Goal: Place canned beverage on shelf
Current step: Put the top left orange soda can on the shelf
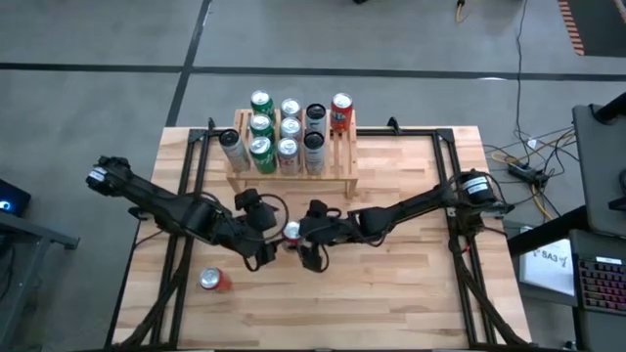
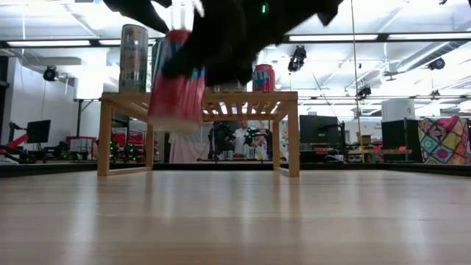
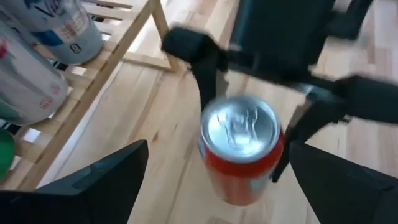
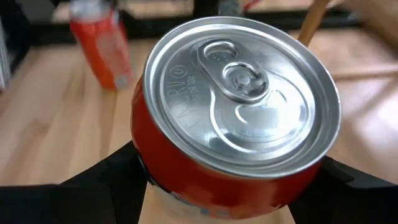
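Cans [image 1: 287,134] are crowding the slatted wooden shelf [image 1: 337,172] at the far edge of the tabletop [image 1: 411,284]. Near the tabletop's middle, in front of the shelf, we are seeing the right end effector [image 1: 296,244] gripping a red beverage can [image 1: 291,232] by its sides, and the low view is showing that can lifted clear of the wood. Our left end effector [image 1: 266,242] is sitting just beside it with fingers [image 3: 93,186] spread wide, holding nothing. Another red can [image 1: 213,281] is standing upright toward the near-left corner.
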You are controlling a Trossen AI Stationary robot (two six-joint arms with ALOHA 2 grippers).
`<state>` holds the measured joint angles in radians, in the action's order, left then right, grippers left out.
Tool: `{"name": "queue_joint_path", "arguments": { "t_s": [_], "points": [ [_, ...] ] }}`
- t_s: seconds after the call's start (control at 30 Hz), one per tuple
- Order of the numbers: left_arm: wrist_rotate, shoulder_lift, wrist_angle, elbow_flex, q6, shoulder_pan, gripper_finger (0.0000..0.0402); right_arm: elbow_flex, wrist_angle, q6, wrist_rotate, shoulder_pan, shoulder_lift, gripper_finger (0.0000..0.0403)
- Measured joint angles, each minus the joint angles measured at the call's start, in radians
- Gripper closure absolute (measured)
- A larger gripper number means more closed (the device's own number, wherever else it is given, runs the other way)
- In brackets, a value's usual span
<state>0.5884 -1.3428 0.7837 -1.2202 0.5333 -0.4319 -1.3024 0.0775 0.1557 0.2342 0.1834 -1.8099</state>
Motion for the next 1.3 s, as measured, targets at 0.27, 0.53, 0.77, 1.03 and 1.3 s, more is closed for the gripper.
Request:
{"name": "queue_joint_path", "arguments": {
  "t_s": [0.27,0.53,0.77,1.03,1.3],
  "points": [
    [-0.002,0.077,0.001,0.001,-0.050,-0.016,0.0029,0.001,-0.187,0.008,0.084,0.000,0.066,0.0122],
    [-0.003,0.127,0.003,0.002,-0.198,-0.044,0.0029,-0.002,-0.373,0.028,0.135,0.001,0.219,0.0121],
    [-0.057,0.137,0.013,0.003,-0.374,-0.078,0.0043,-0.004,-0.451,0.000,0.135,0.000,0.361,0.0120],
    [-0.076,0.176,-0.094,0.045,-0.515,-0.091,0.0060,-0.002,-0.514,-0.077,0.149,-0.020,0.459,0.0120],
    [-0.026,0.304,-0.334,0.197,-0.629,-0.089,0.0066,-0.001,-0.623,-0.102,0.189,-0.129,0.521,0.0119]
  ]
}}
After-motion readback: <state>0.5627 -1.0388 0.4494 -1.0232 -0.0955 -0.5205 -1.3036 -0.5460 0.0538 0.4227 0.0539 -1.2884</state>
